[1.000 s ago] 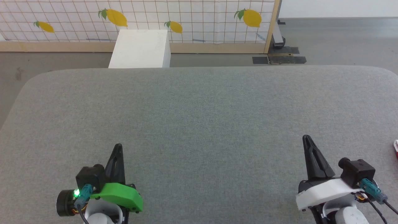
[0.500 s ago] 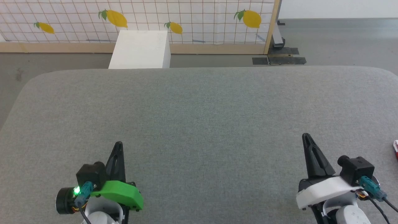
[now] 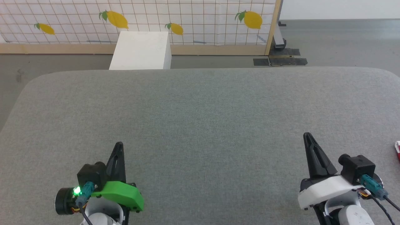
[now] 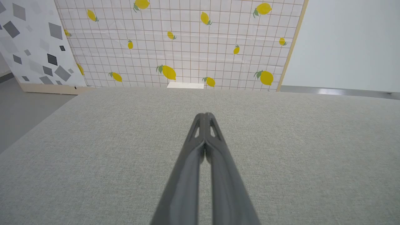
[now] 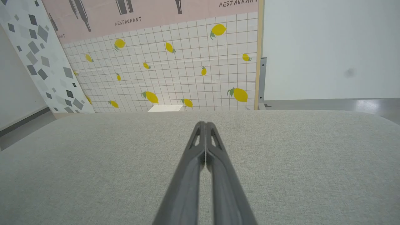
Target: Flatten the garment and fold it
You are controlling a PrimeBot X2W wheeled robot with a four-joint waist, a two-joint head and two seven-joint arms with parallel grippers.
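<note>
A small red-and-white corner of the garment [image 3: 397,149] peeks in at the right edge of the head view, lying on the grey fabric table [image 3: 200,106]; the rest of it is cut off. My left gripper [image 3: 119,145] sits at the lower left, fingers pressed together and empty. My right gripper [image 3: 307,135] sits at the lower right, also shut and empty, a short way left of the red corner. The left gripper [image 4: 204,115] and the right gripper [image 5: 205,123] each show closed fingers over bare grey cloth in their wrist views.
A white box [image 3: 140,50] stands on the floor just beyond the table's far edge. Behind it runs a lemon-print grid panel [image 3: 193,18] with a wooden base. The table has rounded far corners, with grey floor beyond on both sides.
Both gripper tips have barely moved over the table, still shut. The head view has shifted a little, so the table's far edge sits lower.
</note>
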